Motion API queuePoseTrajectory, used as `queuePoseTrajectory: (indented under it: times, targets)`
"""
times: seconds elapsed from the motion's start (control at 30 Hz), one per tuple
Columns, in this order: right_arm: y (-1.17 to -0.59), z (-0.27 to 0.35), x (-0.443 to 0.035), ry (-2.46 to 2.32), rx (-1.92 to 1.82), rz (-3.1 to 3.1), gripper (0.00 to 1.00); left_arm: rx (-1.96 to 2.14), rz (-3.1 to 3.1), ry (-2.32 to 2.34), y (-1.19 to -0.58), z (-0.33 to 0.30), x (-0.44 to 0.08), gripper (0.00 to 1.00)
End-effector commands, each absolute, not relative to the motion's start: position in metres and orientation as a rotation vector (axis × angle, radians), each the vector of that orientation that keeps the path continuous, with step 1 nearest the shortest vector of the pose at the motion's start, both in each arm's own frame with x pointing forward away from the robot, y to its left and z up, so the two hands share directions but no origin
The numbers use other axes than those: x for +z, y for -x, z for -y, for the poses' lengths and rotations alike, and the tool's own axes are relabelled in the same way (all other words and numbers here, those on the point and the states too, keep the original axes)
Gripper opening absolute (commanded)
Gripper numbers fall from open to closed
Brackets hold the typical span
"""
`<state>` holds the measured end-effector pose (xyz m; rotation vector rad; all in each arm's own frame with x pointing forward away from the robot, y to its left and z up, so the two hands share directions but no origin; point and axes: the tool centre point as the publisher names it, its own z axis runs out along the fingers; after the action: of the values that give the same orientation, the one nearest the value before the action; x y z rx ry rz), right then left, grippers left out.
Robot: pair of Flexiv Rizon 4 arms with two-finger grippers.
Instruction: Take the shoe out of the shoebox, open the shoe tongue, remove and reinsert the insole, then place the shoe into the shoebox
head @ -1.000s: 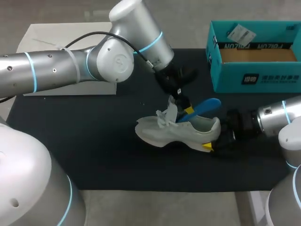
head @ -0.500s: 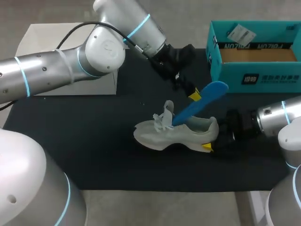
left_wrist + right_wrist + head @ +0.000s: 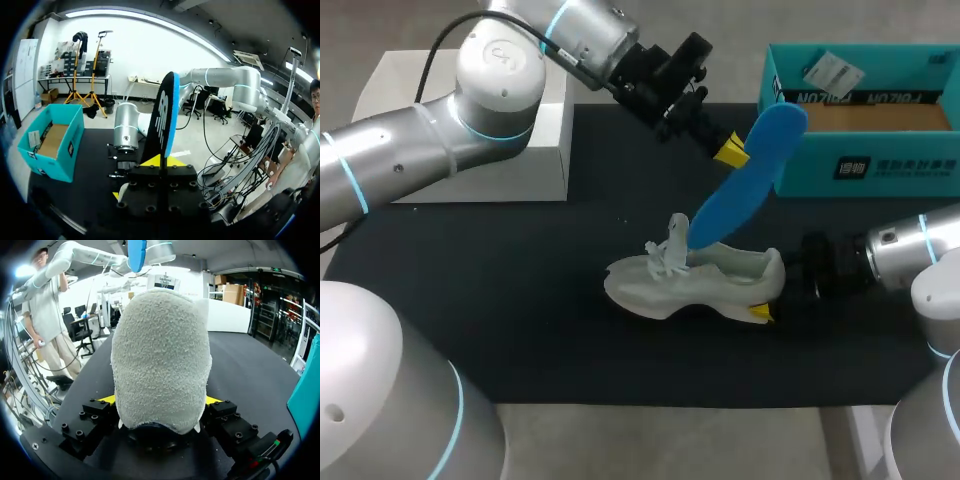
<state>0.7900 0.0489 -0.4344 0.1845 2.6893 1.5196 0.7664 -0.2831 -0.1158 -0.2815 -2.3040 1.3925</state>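
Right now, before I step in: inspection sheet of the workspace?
Surface: black mat covering the table.
Job's things: shoe resting on its sole mid-mat; blue insole held up at a slant, lower end at the shoe's opening; shoebox open at the far right edge.
Clutter: white box at the far left; a card inside the shoebox.
Grippers: left gripper shut on the insole's upper part; right gripper shut on the shoe's heel.
Cables: black cable looping along the left arm, off the mat.
Surroundings: nothing seen reaching over the table.
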Motion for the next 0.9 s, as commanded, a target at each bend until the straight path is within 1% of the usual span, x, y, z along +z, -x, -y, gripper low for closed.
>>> queuePoseTrajectory:
  times: [0.03, 0.2, 0.9]
  targets:
    - [-0.789, -0.050, -0.439, -0.186, 1.514, -2.690, 0.00, 1.429, 2.300, 0.309, -0.755, 0.270, -0.097, 0.00]
    - [-0.789, -0.050, -0.439, -0.186, 1.514, -2.690, 0.00, 1.499, 2.295, 0.297, -0.743, 0.261, -0.077, 0.00]
    - [-0.789, -0.050, -0.439, -0.186, 1.514, -2.690, 0.00, 1.499, 2.295, 0.297, -0.743, 0.261, -0.077, 0.00]
